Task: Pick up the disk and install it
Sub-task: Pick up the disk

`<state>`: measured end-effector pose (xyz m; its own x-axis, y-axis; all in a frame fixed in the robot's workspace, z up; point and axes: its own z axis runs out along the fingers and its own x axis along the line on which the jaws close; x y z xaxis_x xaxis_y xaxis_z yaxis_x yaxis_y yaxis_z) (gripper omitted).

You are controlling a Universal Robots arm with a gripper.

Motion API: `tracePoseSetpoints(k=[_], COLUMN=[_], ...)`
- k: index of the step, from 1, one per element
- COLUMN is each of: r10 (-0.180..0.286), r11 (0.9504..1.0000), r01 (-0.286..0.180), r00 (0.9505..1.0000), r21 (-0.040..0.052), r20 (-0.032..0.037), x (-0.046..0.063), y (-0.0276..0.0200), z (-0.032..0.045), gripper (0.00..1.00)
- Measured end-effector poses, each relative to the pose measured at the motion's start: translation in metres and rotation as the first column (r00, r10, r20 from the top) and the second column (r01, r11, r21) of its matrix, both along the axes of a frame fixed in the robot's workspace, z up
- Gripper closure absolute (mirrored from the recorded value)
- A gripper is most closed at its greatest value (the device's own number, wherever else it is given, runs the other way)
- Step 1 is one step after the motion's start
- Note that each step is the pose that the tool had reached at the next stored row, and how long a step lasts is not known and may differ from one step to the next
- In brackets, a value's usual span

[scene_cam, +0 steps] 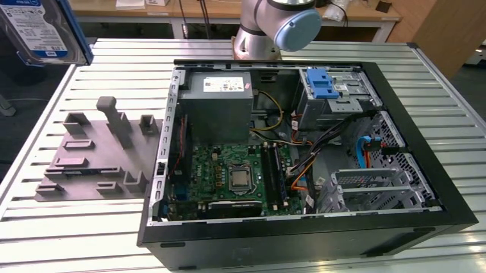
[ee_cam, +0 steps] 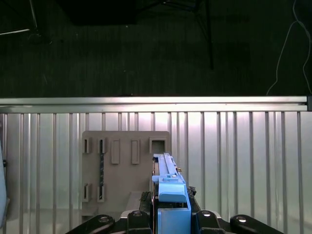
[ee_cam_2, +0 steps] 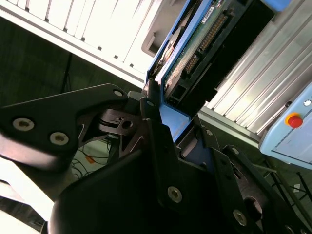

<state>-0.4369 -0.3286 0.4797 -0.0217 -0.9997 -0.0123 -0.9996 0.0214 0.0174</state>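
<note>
The tool (ee_cam_2: 171, 121) is closed on the disk (ee_cam_2: 195, 39). Its black fingers (ee_cam_2: 152, 117) clamp the blue plastic frame at one end, and the rest of the drive sticks out past the fingertips, with the connector edge and green circuit board showing in the second wrist view. In the first wrist view the disk stands edge-on, straight out from the tool, over the grey holder block (ee_cam: 122, 161). That block lies flat on the slatted metal tabletop (ee_cam: 243, 156) beneath the tool. In the exterior view the disk hangs in the air, label side visible, well clear of the tabletop. The open computer case (scene_cam: 304, 153) lies well apart from the tool, toward the exterior view's right, with the holder block to the case's left.
</note>
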Motion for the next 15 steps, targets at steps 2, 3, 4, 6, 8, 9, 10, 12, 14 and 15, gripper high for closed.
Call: tracePoseSetpoints(k=[2, 3, 4, 6, 8, 9, 10, 12, 14, 15], r10=[0.0, 0.0, 0.0, 0.0, 0.0, 0.0, 0.0, 0.0, 0.0, 0.0], r11=[1.0, 1.0, 1.0, 1.0, 1.0, 1.0, 1.0, 1.0, 1.0, 1.0], r01=[0.0, 0.0, 0.0, 0.0, 0.0, 0.0, 0.0, 0.0, 0.0, 0.0], r00=[1.0, 1.0, 1.0, 1.0, 1.0, 1.0, 1.0, 1.0, 1.0, 1.0], r21=[0.0, 0.0, 0.0, -0.0001, 0.0, 0.0, 0.0, 0.0, 0.0, 0.0], r20=[0.0, 0.0, 0.0, 0.0, 0.0, 0.0, 0.0, -0.0001, 0.0, 0.0], x=[0.0, 0.0, 0.0, 0.0001, 0.0, 0.0001, 0.0001, 0.0001, 0.0001, 0.0001], y=[-0.002, -0.0032, -0.0044, -0.0067, -0.0075, -0.0075, -0.0075, -0.0076, -0.0076, -0.0076], z=[0.0, 0.0, 0.0, 0.0, 0.0, 0.0, 0.0, 0.0, 0.0, 0.0], gripper=[0.64, 0.64, 0.64, 0.64, 0.64, 0.64, 0.64, 0.64, 0.64, 0.64])
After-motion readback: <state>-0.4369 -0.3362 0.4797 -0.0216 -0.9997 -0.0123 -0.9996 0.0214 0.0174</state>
